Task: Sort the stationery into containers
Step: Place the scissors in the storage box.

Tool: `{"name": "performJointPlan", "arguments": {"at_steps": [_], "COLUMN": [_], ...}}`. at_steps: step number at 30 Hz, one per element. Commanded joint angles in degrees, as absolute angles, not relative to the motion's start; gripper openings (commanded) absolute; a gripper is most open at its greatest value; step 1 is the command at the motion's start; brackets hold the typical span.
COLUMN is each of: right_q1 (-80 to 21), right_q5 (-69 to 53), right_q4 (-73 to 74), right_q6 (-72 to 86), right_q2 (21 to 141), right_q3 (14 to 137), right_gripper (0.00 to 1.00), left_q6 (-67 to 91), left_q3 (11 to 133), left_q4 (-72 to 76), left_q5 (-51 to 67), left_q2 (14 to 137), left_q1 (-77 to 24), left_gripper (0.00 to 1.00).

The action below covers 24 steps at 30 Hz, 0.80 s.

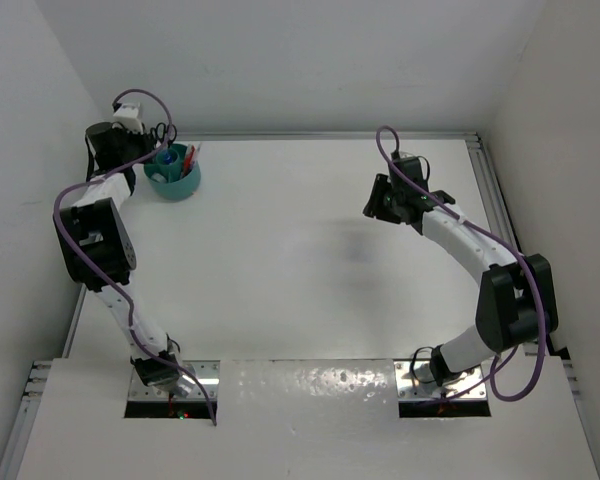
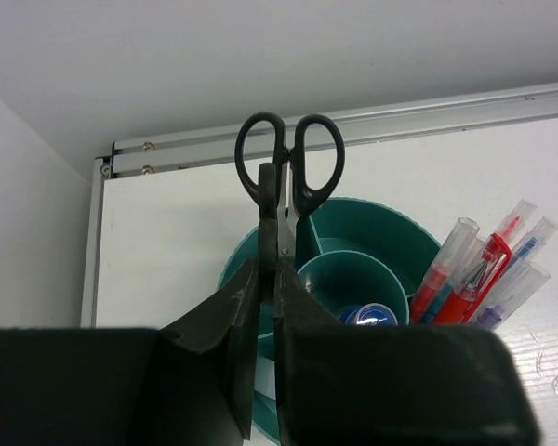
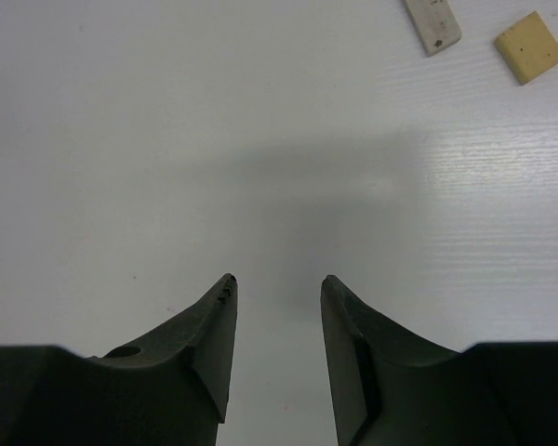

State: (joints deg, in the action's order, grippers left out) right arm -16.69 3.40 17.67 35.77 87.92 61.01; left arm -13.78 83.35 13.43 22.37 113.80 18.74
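A: Where does your left gripper (image 2: 268, 279) stand?

B: At the upper left of the overhead view. In your left wrist view its fingers are pinched onto a slim black pen-like stick, with a pair of black-handled scissors (image 2: 268, 190) standing behind it. The loops point away from the camera, towards the far rail.

A: And the container?

B: The round teal plastic desk organiser (image 2: 381, 228) sits directly behind the fingers, in the lower middle of that frame. The scissors' blades are partly hidden behind the fingers, so you cannot tell whether they reach down into a compartment. A small blue-capped white bottle (image 2: 370, 316) lies in the round middle cup. A bunch of thin red and blue pens (image 2: 465, 279) leans out of the right-hand compartment.

A: What about the right side?

B: Your right gripper (image 3: 277, 288) hangs over bare white table (image 3: 121, 139) with its jaws part open and nothing between them. A flat pale grey piece (image 3: 432, 23) and a square beige block (image 3: 530, 46) lie apart at the upper right of that view.
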Motion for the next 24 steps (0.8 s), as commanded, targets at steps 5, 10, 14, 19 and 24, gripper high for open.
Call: {"name": "performJointPlan", "arguments": {"at_steps": [5, 10, 14, 19, 24], "right_q1": [-16.7, -16.7, -16.7, -15.1, -10.6], "right_q5": [5.6, 6.3, 8.0, 10.0, 7.9], "right_q4": [18.9, 18.8, 19.6, 21.0, 22.5], "right_q6": [35.5, 35.6, 34.4, 32.3, 30.0], "right_q2": [85.2, 84.3, 83.9, 84.8, 89.7], "right_q3": [62.9, 62.1, 62.0, 62.5, 66.4], "right_gripper": [0.41, 0.42, 0.44, 0.45, 0.08], "left_q6": [-14.4, -14.0, -10.2, -8.2, -12.9], "left_q3": [85.3, 87.3, 90.3, 93.1, 89.7], "left_q4": [15.2, 14.4, 14.2, 11.8, 10.1], "left_q5": [23.1, 23.2, 22.8, 22.2, 27.1], "left_q2": [115.7, 115.7, 114.9, 111.7, 105.2], "left_q1": [18.9, 19.0, 19.2, 18.3, 15.1], "left_gripper": [0.28, 0.47, 0.5, 0.52, 0.53]}}
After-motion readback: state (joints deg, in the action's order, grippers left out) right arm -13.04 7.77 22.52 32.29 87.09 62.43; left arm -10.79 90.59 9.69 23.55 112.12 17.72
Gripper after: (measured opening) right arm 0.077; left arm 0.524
